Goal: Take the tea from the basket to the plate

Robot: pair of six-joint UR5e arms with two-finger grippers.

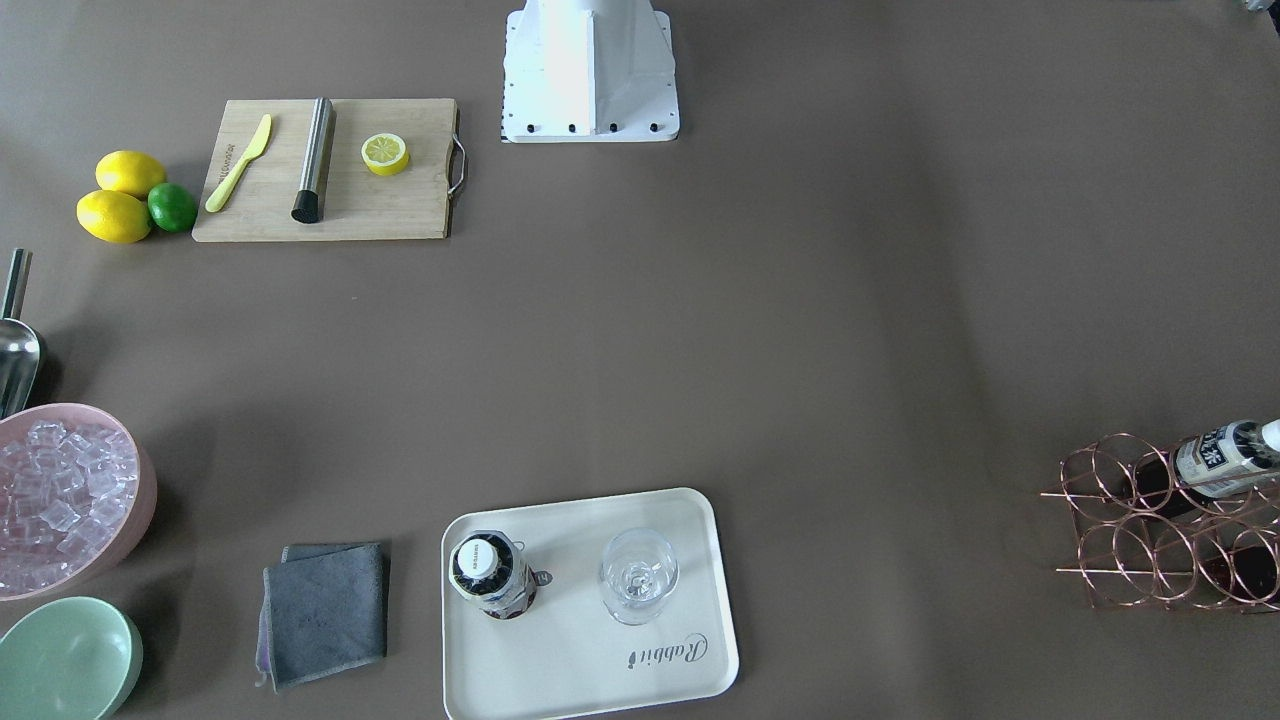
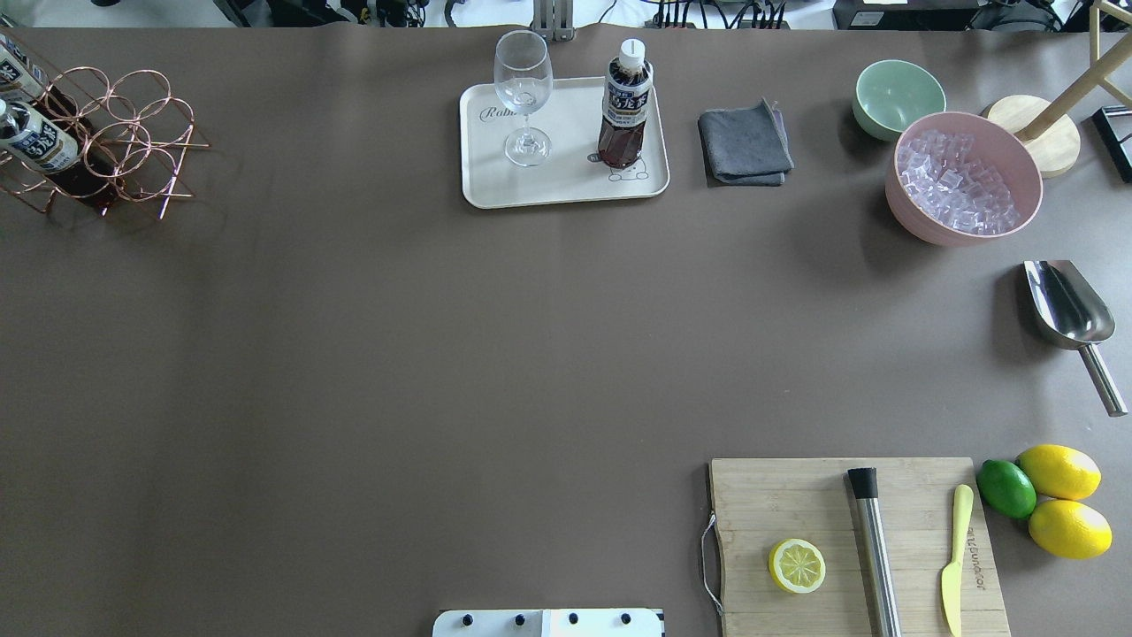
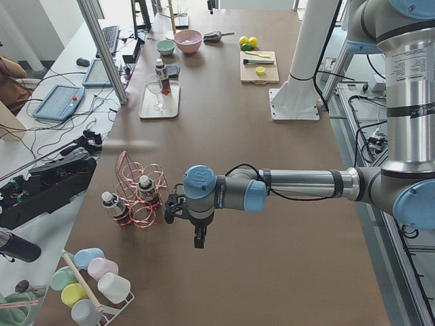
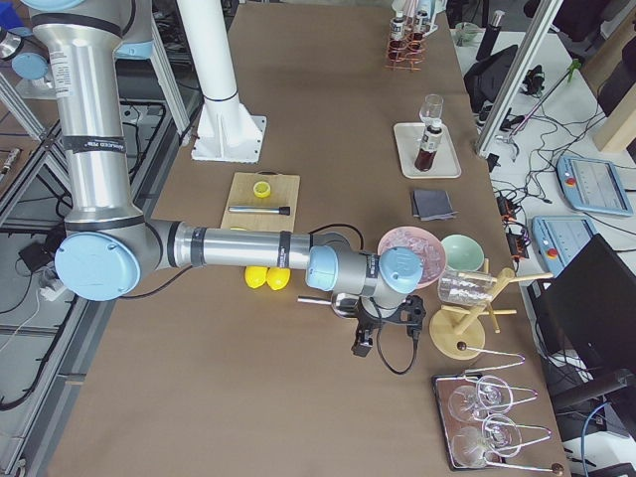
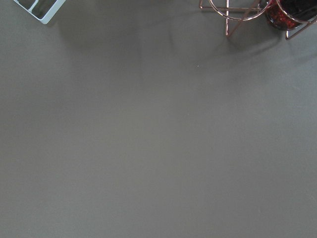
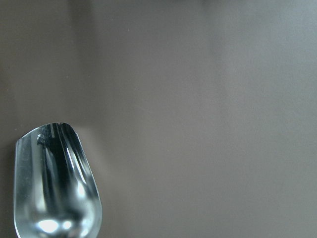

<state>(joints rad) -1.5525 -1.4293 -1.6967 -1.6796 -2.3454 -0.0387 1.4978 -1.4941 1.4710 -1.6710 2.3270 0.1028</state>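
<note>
Standing tea (image 2: pixel 624 115) upright on plate (image 2: pixel 566 181), far edge, likely for stability.
Cannot tell left fingers (image 3: pixel 197 238), right fingers (image 4: pixel 360 346) released or clenched.

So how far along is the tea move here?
Done, it seems: one tea bottle stands upright on the plate beside the wine glass. In hand: nothing; the left gripper hangs beside the basket, the right gripper near the scoop, neither carrying a bottle. Left: nothing obvious; two other bottles sit in the basket.
</note>
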